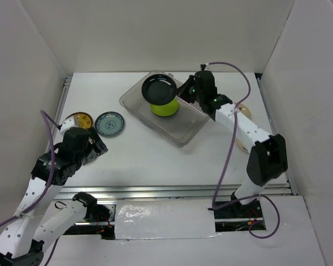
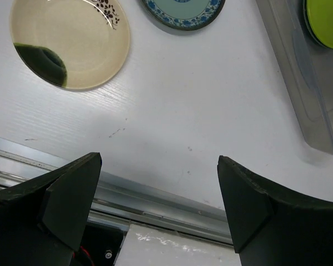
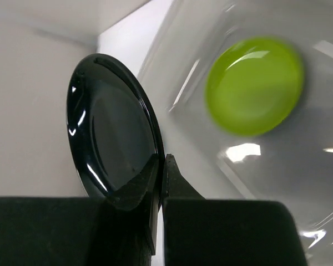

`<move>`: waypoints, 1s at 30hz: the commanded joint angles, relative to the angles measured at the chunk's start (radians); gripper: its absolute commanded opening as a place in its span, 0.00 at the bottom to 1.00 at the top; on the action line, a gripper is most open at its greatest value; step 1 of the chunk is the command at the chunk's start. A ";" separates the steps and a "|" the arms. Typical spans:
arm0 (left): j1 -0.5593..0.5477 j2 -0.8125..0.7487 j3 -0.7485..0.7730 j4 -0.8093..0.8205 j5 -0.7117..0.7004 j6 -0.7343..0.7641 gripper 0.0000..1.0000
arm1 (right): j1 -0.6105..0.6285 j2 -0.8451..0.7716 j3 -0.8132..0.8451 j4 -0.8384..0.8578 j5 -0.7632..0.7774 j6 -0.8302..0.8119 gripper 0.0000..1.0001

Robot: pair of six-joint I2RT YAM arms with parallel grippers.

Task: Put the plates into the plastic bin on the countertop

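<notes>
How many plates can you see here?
7: black plate in right gripper, lime plate in bin, golden plate, teal plate and cream plate left, two cream plates behind right arm; others possibly hidden.

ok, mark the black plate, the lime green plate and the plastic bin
black plate [image 3: 114, 138]: right wrist view, centre of its glossy face.
lime green plate [image 3: 254, 86]: right wrist view, middle of the plate, lying in the plastic bin.
plastic bin [image 1: 183, 128]: top external view, bare floor near its front corner.

My right gripper [image 3: 161, 166] pinches the black plate [image 3: 114, 138] over the bin [image 1: 150, 123], and the lime plate [image 1: 165, 108] blocks the floor below. My left gripper [image 2: 159, 160], fingers spread, hovers over bare countertop [image 2: 172, 111], with a cream plate [image 2: 72, 39] and a teal plate [image 2: 183, 11] ahead.
</notes>
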 commanded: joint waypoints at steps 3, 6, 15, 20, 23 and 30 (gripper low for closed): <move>0.037 0.040 -0.031 0.120 0.056 -0.069 0.99 | -0.127 0.225 0.200 -0.161 -0.068 -0.122 0.00; 0.057 0.069 -0.049 0.184 0.105 -0.055 0.99 | -0.159 0.338 0.297 -0.172 -0.088 -0.133 0.00; 0.140 0.130 -0.120 0.261 0.147 -0.050 0.99 | -0.187 0.515 0.423 -0.169 -0.157 -0.128 0.19; 0.289 0.201 -0.186 0.319 0.146 -0.121 0.99 | -0.187 0.483 0.437 -0.141 -0.200 -0.151 1.00; 0.379 0.216 -0.213 0.347 0.182 -0.156 0.99 | -0.172 0.405 0.441 -0.198 -0.189 -0.180 1.00; 0.497 0.113 -0.296 0.344 0.057 -0.326 0.99 | -0.071 0.048 0.199 -0.301 -0.038 -0.252 1.00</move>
